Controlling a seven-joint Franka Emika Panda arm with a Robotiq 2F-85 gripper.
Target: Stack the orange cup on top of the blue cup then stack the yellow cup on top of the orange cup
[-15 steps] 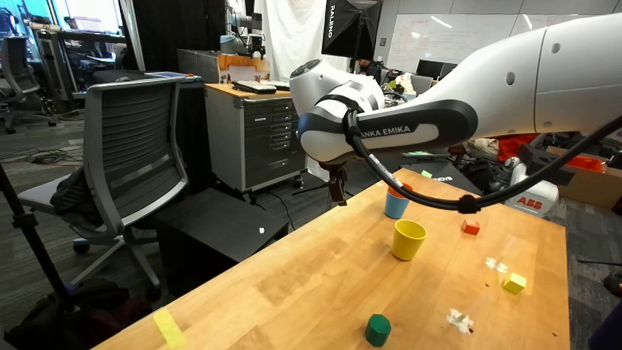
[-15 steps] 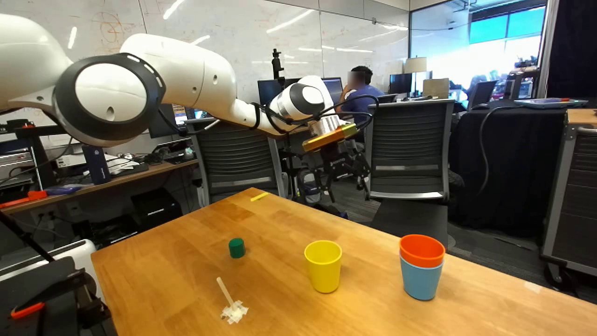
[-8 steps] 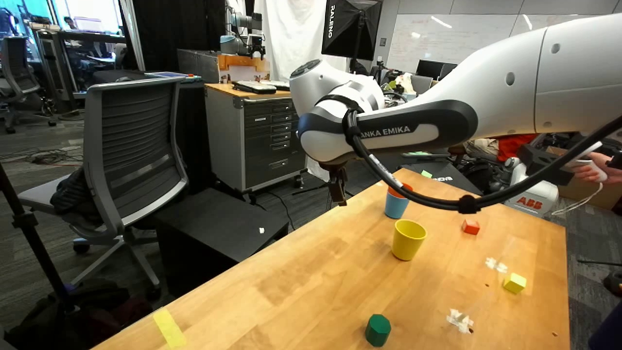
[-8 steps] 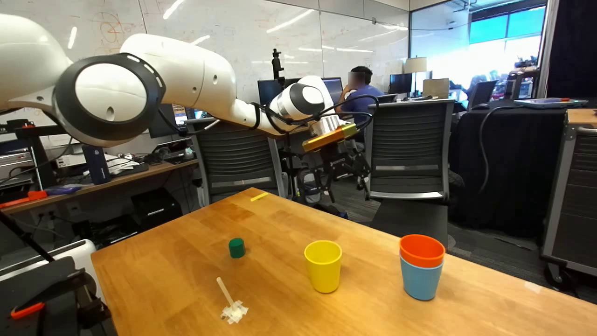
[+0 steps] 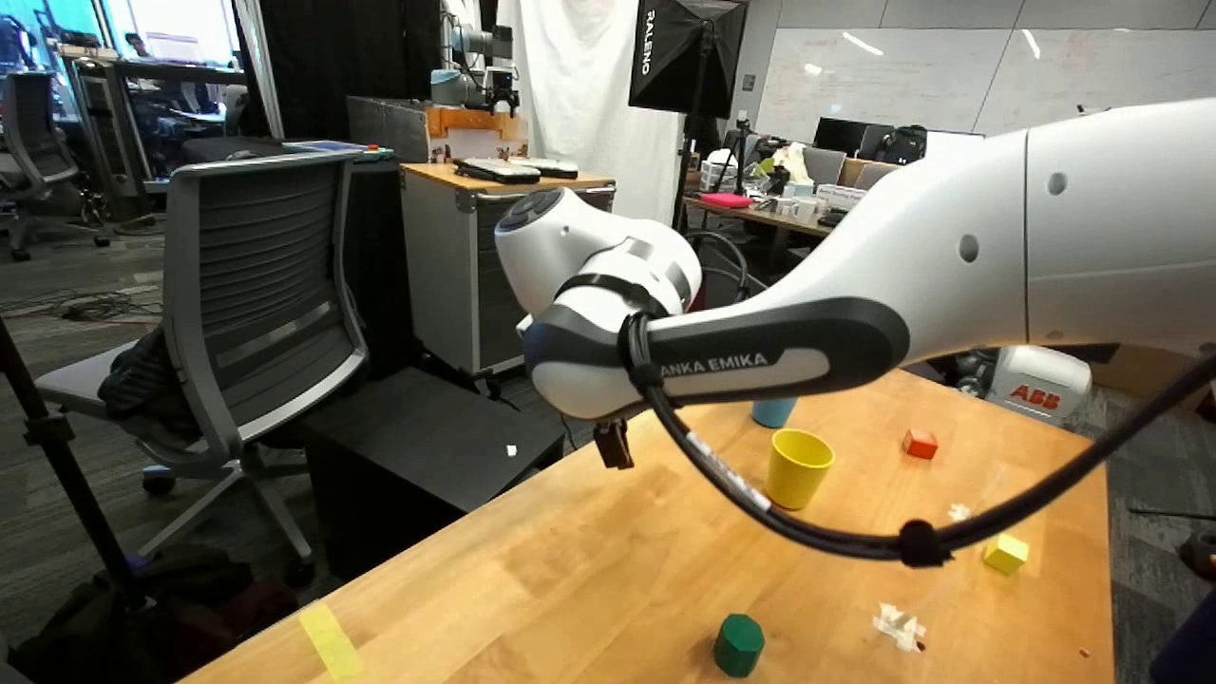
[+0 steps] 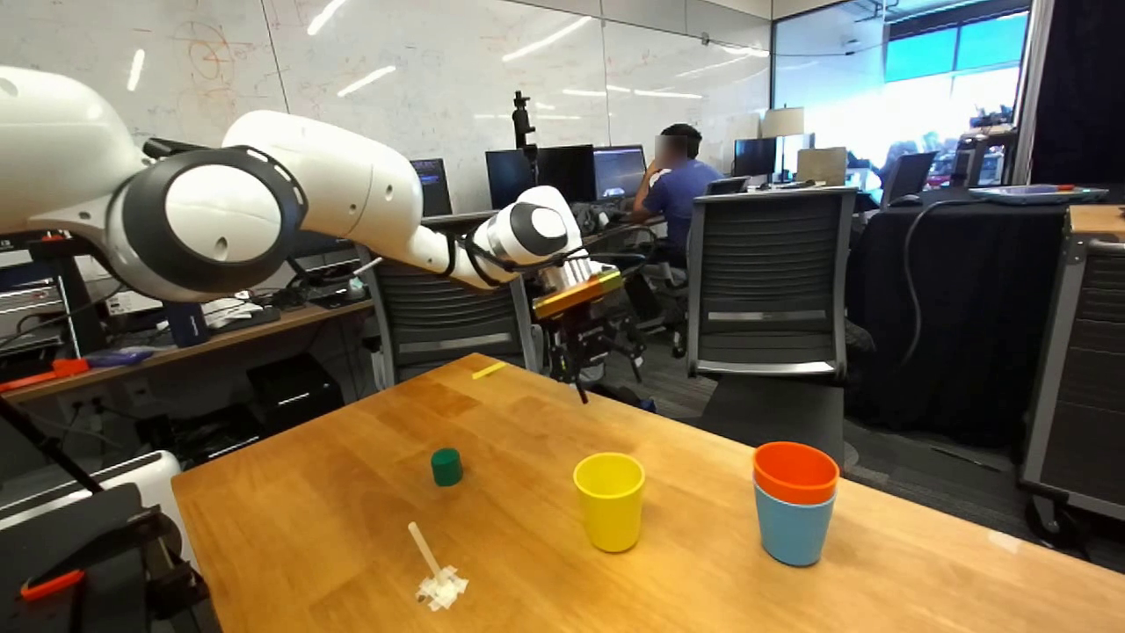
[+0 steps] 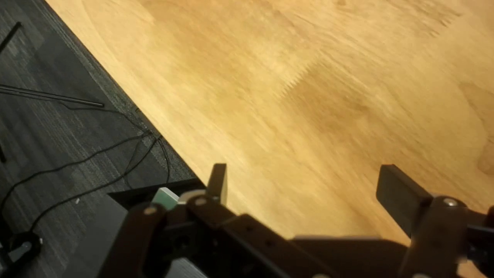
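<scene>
Hovering: the gripper (image 7: 303, 179), over the bench (image 6: 703, 580) near one long edge, jaws wide apart and holding nothing.
Orange cup (image 6: 795, 475): sitting in the upright blue cup (image 6: 794, 531), close to that long edge.
Yellow cup (image 6: 611, 510): upright, farther in, apart from the other two.
Yellow block (image 5: 1005, 553): near the opposite long edge.

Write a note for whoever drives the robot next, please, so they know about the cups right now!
Dark, blocky fingers: open, holding nothing.
Things: orange tapered plastic cup nested partway in the light-blue tapered plastic cup; yellow tapered plastic cup upright and apart from them, all on the brown wooden table.
Done: orange cup stacked on the blue cup.
Left: yellow cup onto the orange cup.
</scene>
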